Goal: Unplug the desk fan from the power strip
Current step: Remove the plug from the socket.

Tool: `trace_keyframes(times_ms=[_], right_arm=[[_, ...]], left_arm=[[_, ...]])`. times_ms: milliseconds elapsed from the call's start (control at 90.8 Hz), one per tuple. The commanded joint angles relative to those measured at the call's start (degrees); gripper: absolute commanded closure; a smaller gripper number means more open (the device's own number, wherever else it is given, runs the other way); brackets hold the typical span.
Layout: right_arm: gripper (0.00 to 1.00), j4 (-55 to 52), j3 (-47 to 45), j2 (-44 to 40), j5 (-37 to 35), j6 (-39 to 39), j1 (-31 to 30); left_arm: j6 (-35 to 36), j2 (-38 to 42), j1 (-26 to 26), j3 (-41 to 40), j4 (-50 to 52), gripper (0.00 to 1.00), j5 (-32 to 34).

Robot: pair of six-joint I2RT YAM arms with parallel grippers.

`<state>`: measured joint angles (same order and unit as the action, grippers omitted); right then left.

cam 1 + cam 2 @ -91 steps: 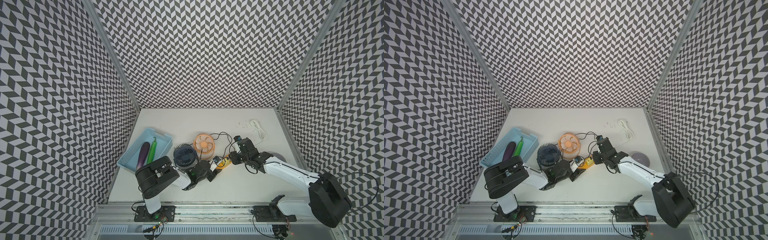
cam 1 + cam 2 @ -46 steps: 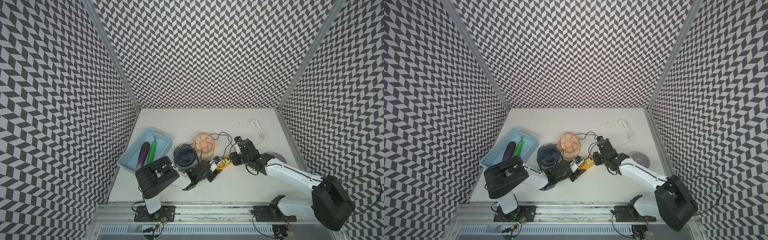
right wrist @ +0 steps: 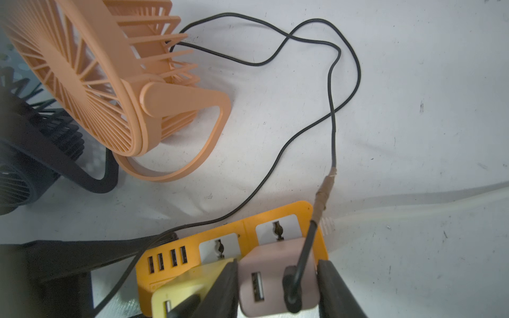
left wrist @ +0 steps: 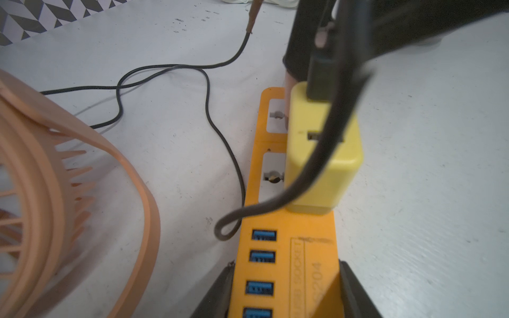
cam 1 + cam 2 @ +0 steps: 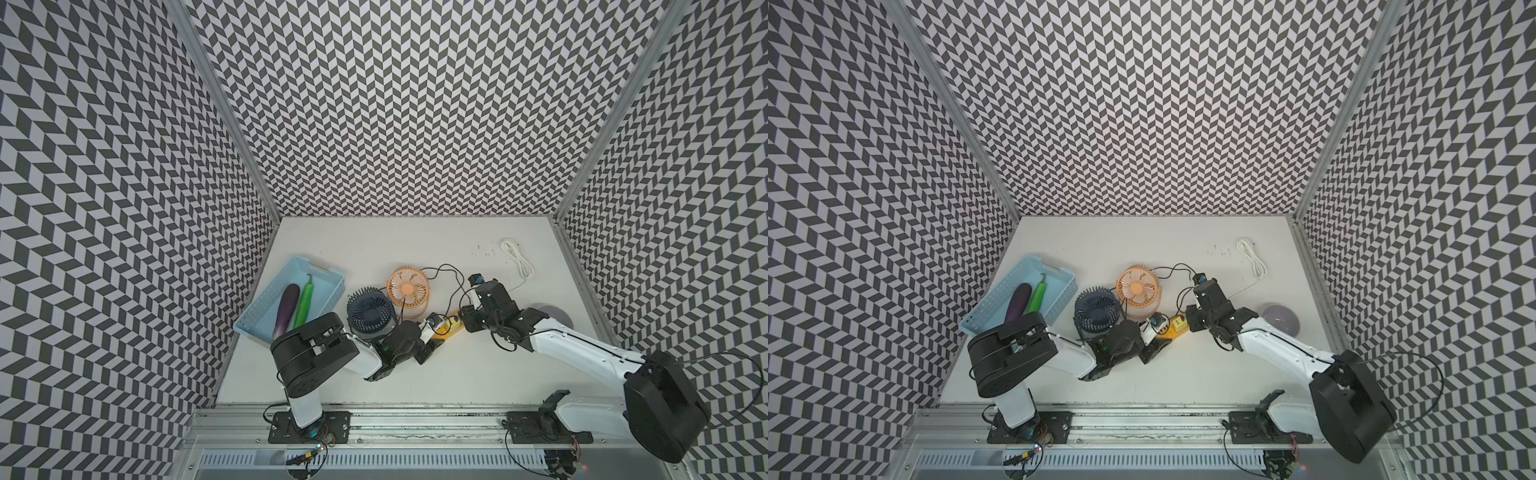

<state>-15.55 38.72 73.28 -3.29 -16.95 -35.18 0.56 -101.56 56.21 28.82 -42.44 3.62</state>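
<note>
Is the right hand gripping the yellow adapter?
No, the right hand is shut on the pink adapter; the yellow adapter sits beside it.

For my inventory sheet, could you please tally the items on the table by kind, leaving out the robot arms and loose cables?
Desk fans: 2 (orange fan, dark blue fan)
Power strip: 1
Plug adapters: 2 (yellow adapter, pink adapter)
Basket: 1
Vegetables: 2 (eggplant, green pepper)
Round lavender object: 1
Total: 9
</note>
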Motion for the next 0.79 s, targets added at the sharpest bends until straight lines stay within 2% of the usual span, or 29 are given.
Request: trace_keyframes(times_ms=[0,198,419,551,782], right_arm=[[0.82,4.66,0.25,-1.54,2.70,-0.10,-2.27],[0.82,5.34,0.53,-1.92,2.38,-1.68,-2.08],[0.82,3.70,0.39,-1.19,3.29,-3.26,2.80],[0.83,3.68,0.50,-1.20,3.89,-2.07,2.11],[0.84,3.80,1.25,-1.88,1.25,-1.32,-2.70]], left_arm=[[-0.02,-0.39,-0.39,0.13,2.08,0.71,0.54],[-0.15,-0.42,-0.39,0.11,2.27,0.71,0.52],[-0.17,-0.20,-0.39,-0.08,2.43,0.72,0.64],[-0.16,-0.38,-0.39,0.10,2.42,0.72,0.57],[-0.14,-0.89,-0.39,0.60,2.76,0.72,0.27]])
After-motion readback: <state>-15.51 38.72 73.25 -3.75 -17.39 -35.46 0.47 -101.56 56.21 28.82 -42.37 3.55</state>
